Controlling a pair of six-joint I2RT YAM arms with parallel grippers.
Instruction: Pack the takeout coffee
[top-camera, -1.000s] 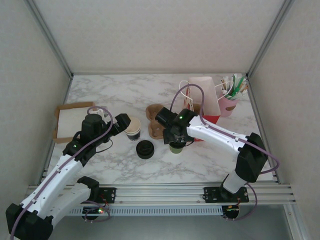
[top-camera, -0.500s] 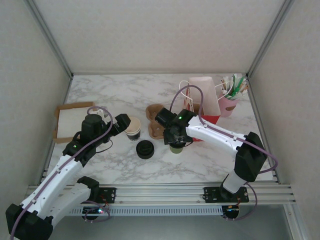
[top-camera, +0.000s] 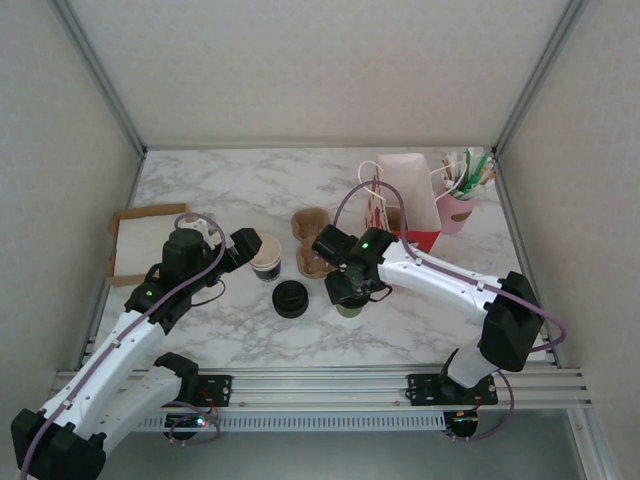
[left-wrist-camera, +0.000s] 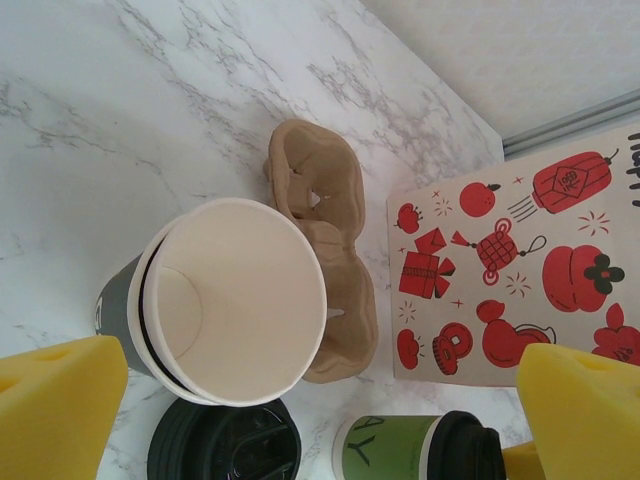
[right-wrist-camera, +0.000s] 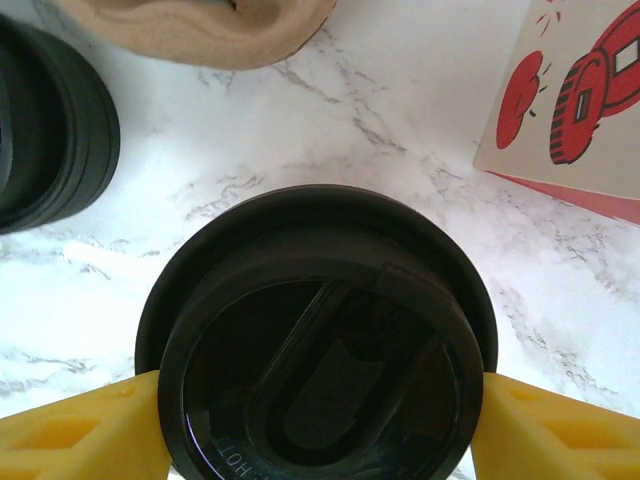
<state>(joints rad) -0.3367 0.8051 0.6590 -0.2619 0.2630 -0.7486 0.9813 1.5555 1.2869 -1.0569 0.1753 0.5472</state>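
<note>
The takeout coffee (top-camera: 349, 306) stands on the marble in front of the arms, an olive-green cup under a black lid (right-wrist-camera: 320, 340). My right gripper (top-camera: 348, 290) is down over it. In the right wrist view the yellow fingers (right-wrist-camera: 75, 430) press the lid's rim from both sides, so it is shut on the cup. From the left wrist view the cup's green wall (left-wrist-camera: 385, 452) is at the bottom. My left gripper (top-camera: 243, 248) is open beside the lidless cup (left-wrist-camera: 235, 300), its pads (left-wrist-camera: 60, 410) wide apart.
A loose black lid (top-camera: 290, 298) lies left of the coffee. The brown pulp cup carrier (top-camera: 311, 240) sits just behind it. The red-printed paper bag (top-camera: 405, 195) and a pink utensil cup (top-camera: 458, 205) stand at the back right. A cardboard tray (top-camera: 145, 240) lies far left.
My right gripper has shifted a little toward the near edge and lower over the coffee. The cup has moved slightly with it. The left arm has stayed put.
</note>
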